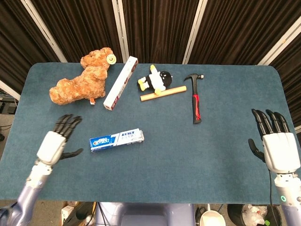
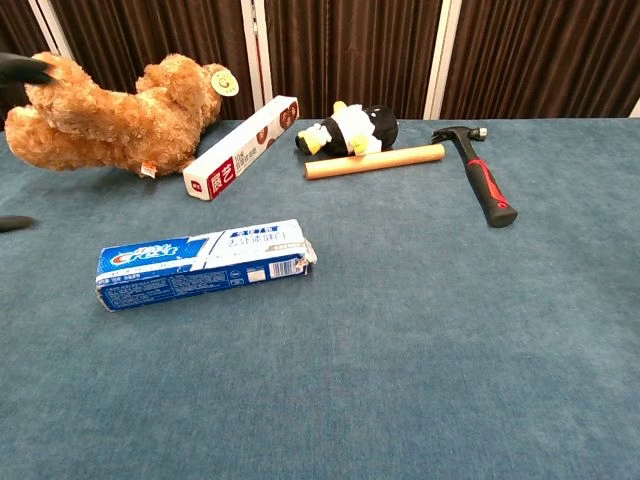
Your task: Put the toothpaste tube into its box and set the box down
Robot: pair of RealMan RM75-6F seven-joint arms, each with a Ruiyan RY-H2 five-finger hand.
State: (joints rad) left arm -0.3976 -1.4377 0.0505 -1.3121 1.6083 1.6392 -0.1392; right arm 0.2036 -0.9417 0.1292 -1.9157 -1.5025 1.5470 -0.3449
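Off my left hand [image 1: 53, 145], fingers [image 1: 66, 124] spread wide and holding nothing, the toothpaste box [image 1: 116, 140] lies flat on the table [image 1: 188, 150], just to the hand's right and apart from it, no contact. Box's long axis runs left-right across my view, tilted slightly, near end pointing toward the left hand. Right hand [image 1: 279, 149] sits well apart at the far right edge, fingers also spread, empty. So left hand is clearly the nearer one if the box needs touching again. Tube not visible anywhere; I judge it's inside the box, end flap looks a bit crumpled in the chest view [image 2: 303, 255]. Task looks about done: box is down. Clutter up top, apart from the box: teddy bear [image 1: 82, 80], red-white carton [image 1: 120, 83], penguin plush [image 1: 156, 80], dowel [image 1: 163, 92], hammer [image 1: 195, 99].
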